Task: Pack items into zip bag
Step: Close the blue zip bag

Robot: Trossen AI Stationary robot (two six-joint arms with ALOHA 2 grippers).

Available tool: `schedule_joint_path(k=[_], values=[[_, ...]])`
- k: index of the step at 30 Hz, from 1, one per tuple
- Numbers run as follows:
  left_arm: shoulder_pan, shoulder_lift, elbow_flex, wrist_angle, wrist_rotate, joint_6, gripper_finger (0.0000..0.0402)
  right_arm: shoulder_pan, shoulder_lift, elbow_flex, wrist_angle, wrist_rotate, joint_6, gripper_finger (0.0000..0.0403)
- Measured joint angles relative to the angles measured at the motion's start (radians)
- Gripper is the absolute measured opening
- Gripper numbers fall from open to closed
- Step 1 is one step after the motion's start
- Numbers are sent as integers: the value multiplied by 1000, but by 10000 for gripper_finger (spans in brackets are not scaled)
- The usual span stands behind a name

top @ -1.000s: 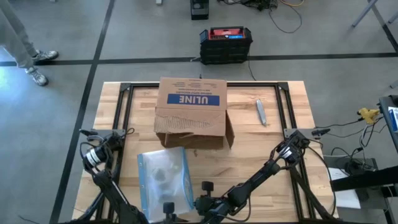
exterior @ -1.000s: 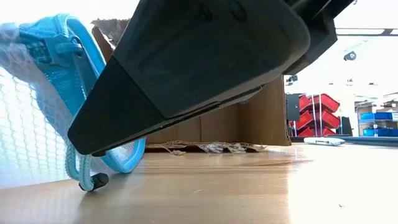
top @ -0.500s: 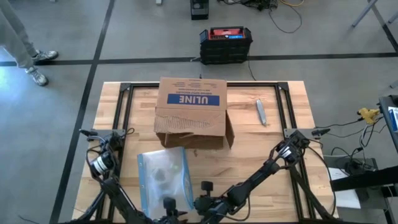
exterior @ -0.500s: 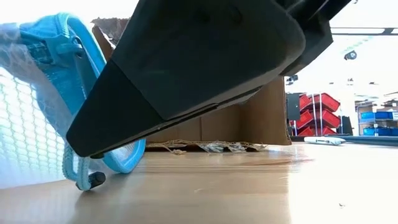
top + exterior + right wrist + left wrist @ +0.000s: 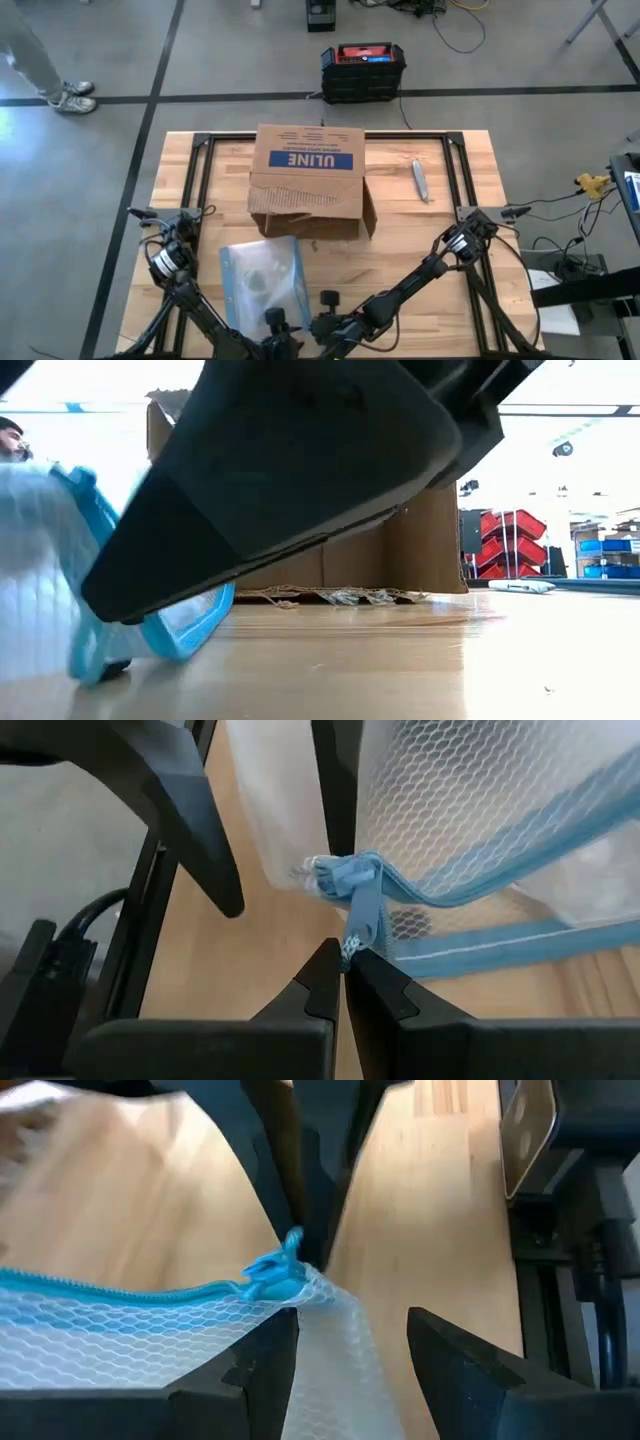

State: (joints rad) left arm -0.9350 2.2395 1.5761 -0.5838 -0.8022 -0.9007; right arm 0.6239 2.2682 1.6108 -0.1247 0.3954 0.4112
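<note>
The zip bag point(image 5: 265, 283) is clear and mesh-textured, with a blue zip strip. It lies near the table's near edge with small dark and pale items point(image 5: 262, 280) inside, and its zip end point(image 5: 60, 590) is raised off the wood. My left gripper point(image 5: 350, 1370) is open, with one finger on either side of the bag's corner point(image 5: 325, 1315) beside the blue slider point(image 5: 272, 1275). I cannot tell whether it touches the bag. My right gripper point(image 5: 345, 970) is shut on the zip's pull. Both grippers meet at the bag's near end point(image 5: 300, 325). My right gripper pinches the blue pull tab point(image 5: 357, 925) of the zip between its two fingertips, at the bag's near corner. It comes in low over the table from the right. The zip strip point(image 5: 480, 850) runs away from the tab, raised above the wood.
A brown ULINE cardboard box point(image 5: 305, 180) stands behind the bag, its torn open side facing it. A small grey tool point(image 5: 420, 180) lies to the box's right. Bare wood lies right of the bag. A black frame point(image 5: 460, 200) edges the table. A person's legs point(image 5: 40, 60) are at far left.
In the low view the bag's raised zip end has dropped and swung toward the picture's left, and it is blurred now. The dark finger in front has sunk slightly. In the high view my left arm's elbow has shifted right and toward the near edge.
</note>
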Motion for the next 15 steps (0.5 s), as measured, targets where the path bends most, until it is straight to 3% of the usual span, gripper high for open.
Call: schedule_joint_path(k=[8, 15], values=[[6, -1, -48, 72, -1, -27, 128, -6, -6, -2, -120, -35, -8, 0], [8, -1, -52, 156, -27, -28, 15, -25, -7, -2, -128, -39, -29, 0]])
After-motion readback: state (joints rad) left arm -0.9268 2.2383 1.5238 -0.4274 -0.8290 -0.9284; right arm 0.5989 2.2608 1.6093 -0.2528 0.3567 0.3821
